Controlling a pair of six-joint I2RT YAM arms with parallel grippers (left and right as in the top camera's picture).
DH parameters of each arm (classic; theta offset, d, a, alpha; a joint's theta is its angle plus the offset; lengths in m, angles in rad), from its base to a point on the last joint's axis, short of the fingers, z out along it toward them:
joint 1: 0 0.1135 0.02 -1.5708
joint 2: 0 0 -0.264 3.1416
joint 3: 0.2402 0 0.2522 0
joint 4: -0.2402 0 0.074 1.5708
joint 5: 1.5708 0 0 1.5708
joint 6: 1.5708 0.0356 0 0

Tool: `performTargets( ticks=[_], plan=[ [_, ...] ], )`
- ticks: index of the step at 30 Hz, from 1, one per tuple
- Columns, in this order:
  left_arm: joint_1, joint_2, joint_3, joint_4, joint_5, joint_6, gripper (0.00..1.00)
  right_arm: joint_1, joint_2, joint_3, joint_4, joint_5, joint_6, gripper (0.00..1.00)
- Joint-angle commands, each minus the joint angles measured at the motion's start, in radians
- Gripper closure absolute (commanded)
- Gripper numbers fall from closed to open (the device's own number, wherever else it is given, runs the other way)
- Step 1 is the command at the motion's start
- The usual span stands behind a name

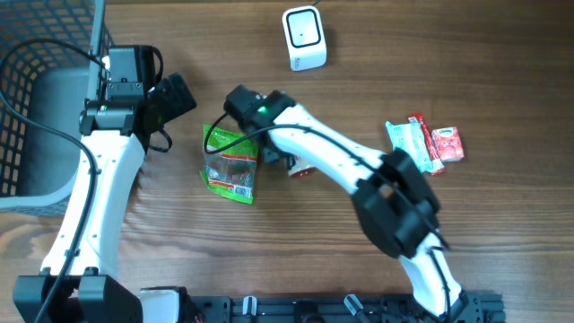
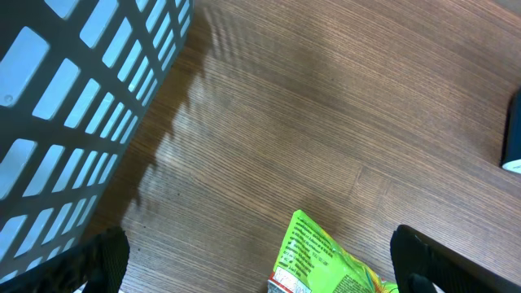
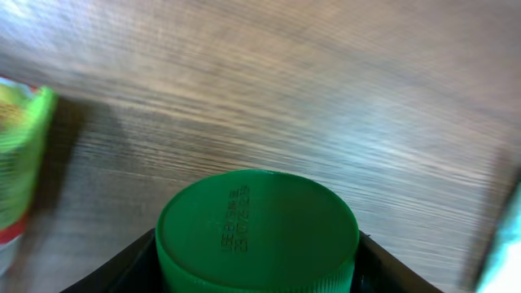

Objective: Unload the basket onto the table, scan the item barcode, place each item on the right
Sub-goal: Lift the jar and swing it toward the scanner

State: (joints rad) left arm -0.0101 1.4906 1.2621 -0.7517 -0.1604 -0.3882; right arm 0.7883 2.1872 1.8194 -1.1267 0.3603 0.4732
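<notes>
Surface (image 1: pixel 466 54): light brown wood-grain laminate with fine straight streaks and a matte finish. No room is visible beyond it.

The task item is a green-capped container (image 3: pixel 256 236) near the middle of the surface, just right of a snack bag (image 1: pixel 231 163). The cap is round, glossy plastic with a ribbed rim and small raised lettering on top. Only the right wrist view shows it. From overhead the arm covers it, apart from a red-and-white bit poking out.

Right end effector (image 3: pixel 256 264): partly open, with dark fingers (image 3: pixel 130 264) either side of the cap, right at its rim. Cannot tell whether they press on it yet.

Left end effector (image 2: pixel 260 248): spread fully wide and holding nothing, above the surface near the left edge. One corner of the snack bag lies below it.

The snack bag is crinkly film, bright green with a red-and-white label strip, lying flat. The left wrist view shows fine print on it that is unreadable from overhead.

Barcode scanner (image 1: pixel 304 38): a white rounded block of smooth plastic with a dark window, at the far edge and well apart from the item. It shows in the overhead view and, in part, in the left wrist view.

Basket (image 1: pixel 13 135): dark grey plastic with lattice walls of rectangular holes, at the far left corner.

Sachets (image 1: pixel 426 144): small flat foil packs, teal-white and red, near the right edge. They show in the overhead view, the teal-white one also in the right wrist view.
</notes>
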Motion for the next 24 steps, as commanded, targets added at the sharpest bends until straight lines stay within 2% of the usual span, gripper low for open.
performTargets(
  ticks=[1, 5, 10, 12, 14, 17, 20, 22, 24],
  plan=[
    [0.002, 0.0, 0.005, 0.003, -0.009, -0.013, 0.0, -0.018, -0.219, 0.013, 0.012, -0.003, -0.047, 0.44],
    [0.002, 0.0, 0.005, 0.003, -0.009, -0.013, 0.0, -0.018, -0.365, 0.012, 0.011, -0.011, -0.071, 0.45],
    [0.002, 0.0, 0.005, 0.003, -0.009, -0.013, 0.0, -0.018, -0.534, -0.033, 0.02, -0.04, -0.092, 0.55],
    [0.002, 0.0, 0.005, 0.003, -0.009, -0.013, 0.0, -0.018, -0.613, -0.106, 0.077, -0.04, -0.107, 0.56],
    [0.002, 0.0, 0.005, 0.003, -0.009, -0.013, 0.0, -0.018, -0.704, -0.225, 0.18, -0.037, -0.132, 0.59],
    [0.002, 0.0, 0.005, 0.003, -0.009, -0.013, 0.0, -0.018, -0.863, -0.493, 0.431, -0.044, -0.159, 0.61],
    [0.002, 0.0, 0.005, 0.003, -0.009, -0.013, 0.0, -0.018, -0.996, -0.824, 0.784, -0.015, -0.188, 0.64],
    [0.002, 0.0, 0.005, 0.003, -0.009, -0.013, 0.0, -0.018, -1.013, -1.017, 1.01, 0.079, -0.185, 0.66],
    [0.002, 0.0, 0.005, 0.003, -0.009, -0.013, 0.0, -0.018, -0.99, -1.155, 1.193, 0.169, -0.184, 0.6]
  ],
)
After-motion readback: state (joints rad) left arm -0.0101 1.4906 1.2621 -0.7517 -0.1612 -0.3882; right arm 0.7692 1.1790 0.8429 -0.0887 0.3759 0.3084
